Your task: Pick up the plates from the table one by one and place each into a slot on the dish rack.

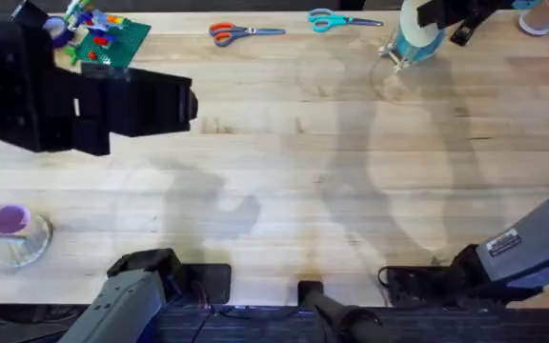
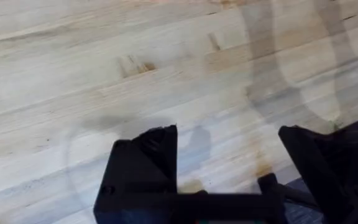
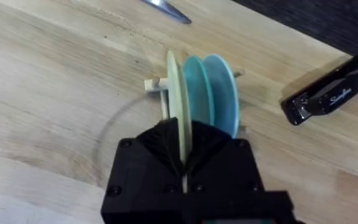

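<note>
My right gripper [image 3: 183, 158] is shut on the edge of a cream-yellow plate [image 3: 179, 102], which stands upright at the near end of the dish rack [image 3: 156, 84]. Two teal plates [image 3: 219, 93] stand upright in the slots just behind it. From overhead, the rack [image 1: 392, 57] with a teal plate [image 1: 416, 43] sits at the table's far right, with the right gripper [image 1: 434, 17] above it. My left gripper [image 2: 229, 158] is open over the bare wooden table [image 2: 104, 74]. It hangs high over the table's left side [image 1: 181, 105].
Orange scissors [image 1: 241, 33] and blue scissors [image 1: 336, 19] lie along the far edge. A green baseplate with blocks [image 1: 112, 38] is far left. A glass bowl [image 1: 22, 243] sits near left. A black stapler [image 3: 328, 93] lies beside the rack.
</note>
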Tool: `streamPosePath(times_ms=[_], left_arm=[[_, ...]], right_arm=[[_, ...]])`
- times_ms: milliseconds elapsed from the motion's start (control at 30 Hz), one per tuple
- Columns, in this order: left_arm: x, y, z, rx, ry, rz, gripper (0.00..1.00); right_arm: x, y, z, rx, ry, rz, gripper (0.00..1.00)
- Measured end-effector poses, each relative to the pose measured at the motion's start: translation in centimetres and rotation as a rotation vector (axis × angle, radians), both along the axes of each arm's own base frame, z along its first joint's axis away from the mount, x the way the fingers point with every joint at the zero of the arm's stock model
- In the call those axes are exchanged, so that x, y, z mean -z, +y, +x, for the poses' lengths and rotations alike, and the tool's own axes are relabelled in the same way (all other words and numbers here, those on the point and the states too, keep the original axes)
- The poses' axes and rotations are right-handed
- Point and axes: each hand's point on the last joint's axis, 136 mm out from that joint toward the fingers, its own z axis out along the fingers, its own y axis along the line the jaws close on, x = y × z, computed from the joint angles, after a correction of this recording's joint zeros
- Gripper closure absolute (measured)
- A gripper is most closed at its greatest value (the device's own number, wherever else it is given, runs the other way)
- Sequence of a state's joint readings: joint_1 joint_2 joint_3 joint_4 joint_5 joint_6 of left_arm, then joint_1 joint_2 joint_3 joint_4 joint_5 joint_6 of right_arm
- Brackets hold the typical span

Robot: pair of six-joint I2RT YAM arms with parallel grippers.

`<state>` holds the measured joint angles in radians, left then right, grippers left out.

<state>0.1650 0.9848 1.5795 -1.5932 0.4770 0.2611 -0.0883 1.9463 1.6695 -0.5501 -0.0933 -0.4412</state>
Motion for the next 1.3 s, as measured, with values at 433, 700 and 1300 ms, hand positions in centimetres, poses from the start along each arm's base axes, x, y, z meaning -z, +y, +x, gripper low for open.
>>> streamPosePath(times_ms=[433,700,1300], left_arm=[[0.0,0.0,0.0,0.000,0.000,0.000,0.007],[0.0,0.0,0.0,0.000,0.000,0.000,0.007],[0.0,0.0,0.0,0.000,0.000,0.000,0.006]], right_arm=[[1.8,0.0,0.6,0.015,0.022,0.019,0.970],[1.8,0.0,0.6,0.015,0.022,0.019,0.960],[1.9,0.0,0.7,0.015,0.020,0.019,0.857]])
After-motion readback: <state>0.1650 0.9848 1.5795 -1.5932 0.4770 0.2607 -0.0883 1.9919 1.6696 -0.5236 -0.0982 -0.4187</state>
